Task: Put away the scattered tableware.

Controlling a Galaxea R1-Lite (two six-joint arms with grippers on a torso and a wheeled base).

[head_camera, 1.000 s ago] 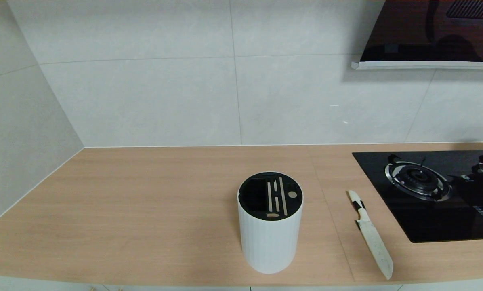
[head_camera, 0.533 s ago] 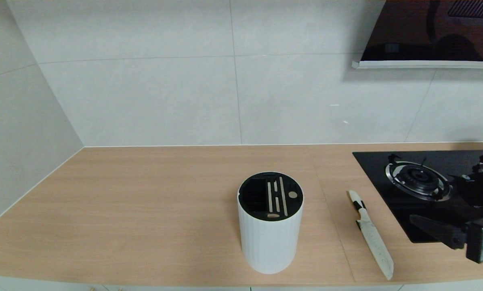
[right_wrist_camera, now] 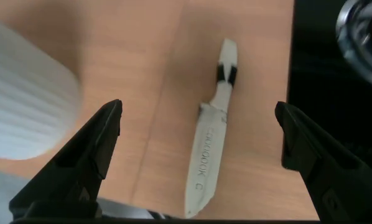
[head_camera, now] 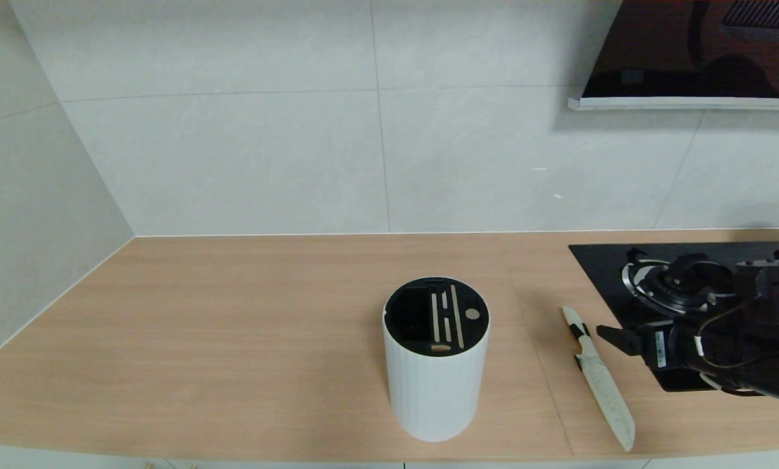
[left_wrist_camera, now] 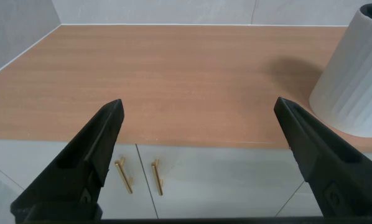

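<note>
Broadly, counter [head_camera: 233, 326]: carries everything; its front edge lies close to the blade tip, so a sideways nudge could send the knife over.
Holder [head_camera: 435, 391]: white ribbed cylinder, upright, with narrow slots on top; a skewed insertion could tip it.
Right pincer [right_wrist_camera: 197, 124]: jaws wide apart above the knife, not touching it; closing on the flat blade rather than the handle risks a slip or scraping the wood.
Left pincer [left_wrist_camera: 198, 109]: jaws apart, empty, off the counter's front edge near the holder.
Knife [head_camera: 598, 378]: lying flat between holder and hob [head_camera: 601, 267], handle toward the wall.
</note>
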